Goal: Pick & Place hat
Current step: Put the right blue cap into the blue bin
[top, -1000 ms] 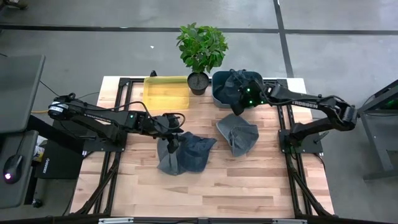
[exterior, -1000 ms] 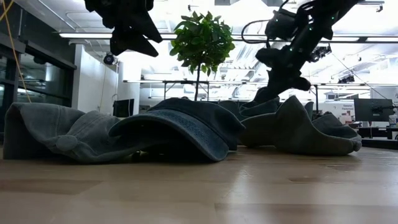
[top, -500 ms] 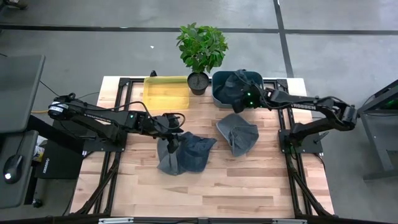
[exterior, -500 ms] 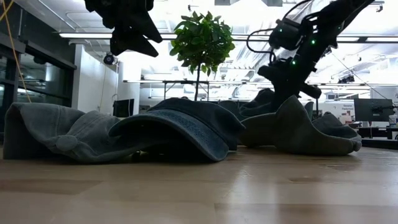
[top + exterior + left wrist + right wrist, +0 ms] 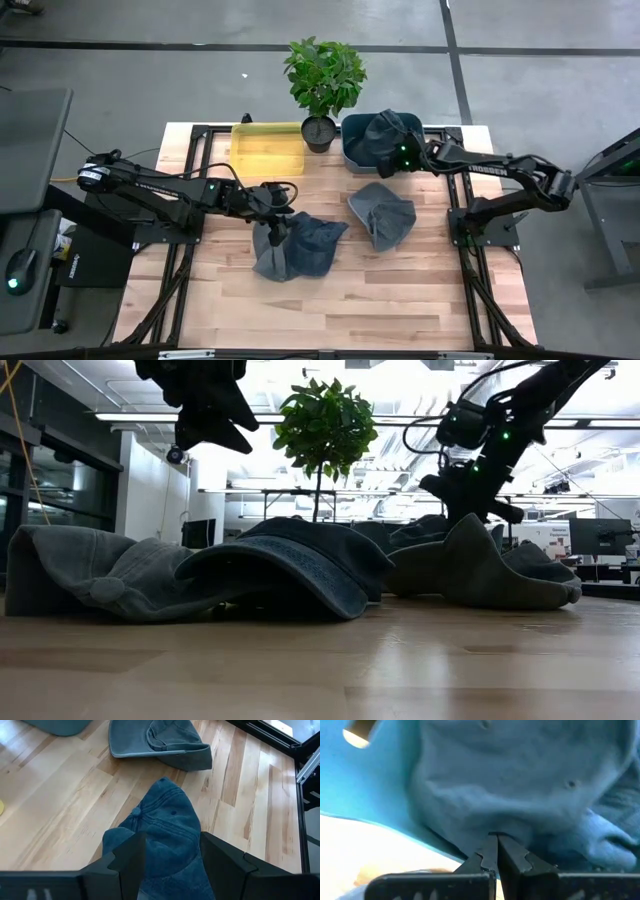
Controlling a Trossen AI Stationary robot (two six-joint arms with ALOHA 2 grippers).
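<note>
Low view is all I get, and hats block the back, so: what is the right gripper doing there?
Observer: The right gripper is shut on a dark hat, over the teal bin.
Operator: And the left one?
Observer: The left gripper hangs open above the denim hat, fingers either side of its crown.
Operator: What's right of that?
Observer: A grey hat lies on the table, apart from it.
</note>
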